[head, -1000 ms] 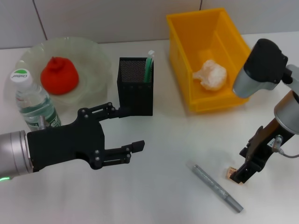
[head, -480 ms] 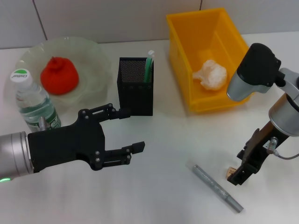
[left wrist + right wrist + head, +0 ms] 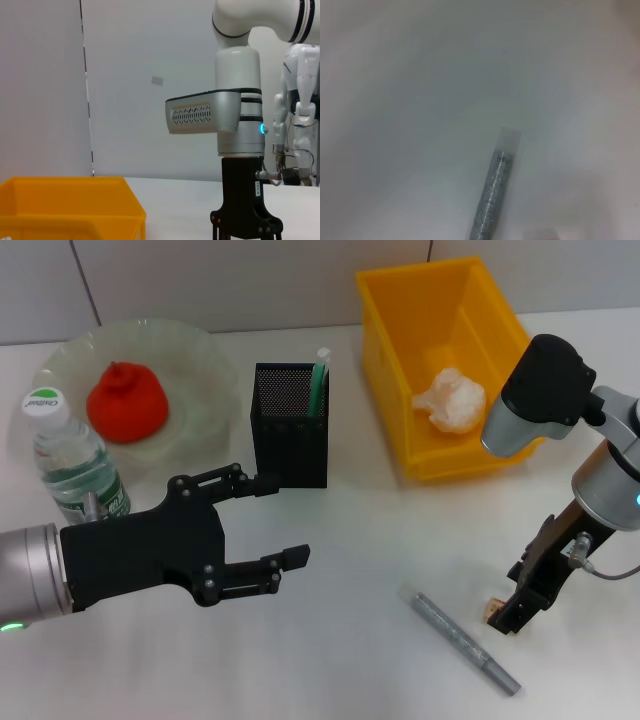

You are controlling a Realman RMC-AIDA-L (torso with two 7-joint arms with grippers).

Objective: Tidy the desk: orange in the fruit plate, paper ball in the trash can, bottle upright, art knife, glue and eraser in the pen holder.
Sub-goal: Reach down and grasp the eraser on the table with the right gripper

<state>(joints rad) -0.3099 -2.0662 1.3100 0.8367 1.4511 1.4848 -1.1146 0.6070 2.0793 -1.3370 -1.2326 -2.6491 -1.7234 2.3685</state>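
Observation:
The orange (image 3: 127, 400) lies in the glass fruit plate (image 3: 205, 365). In front of the plate the bottle (image 3: 70, 465) stands upright. A green glue stick (image 3: 318, 380) pokes out of the black mesh pen holder (image 3: 290, 425). The paper ball (image 3: 450, 400) rests in the yellow trash can (image 3: 390, 360). On the table lies the grey art knife (image 3: 465, 642), which the right wrist view shows close up (image 3: 492, 195). The small tan eraser (image 3: 492, 611) sits right beside my right gripper (image 3: 515, 615), which points down at the table. My left gripper (image 3: 285, 518) hovers open and empty in front of the pen holder.
The left wrist view shows the right arm (image 3: 235, 115) standing beyond a corner of the yellow trash can (image 3: 65, 210). Bare white table lies between the two grippers.
The right arm has shifted slightly to the left, its gripper staying by the eraser. The left gripper has not moved.

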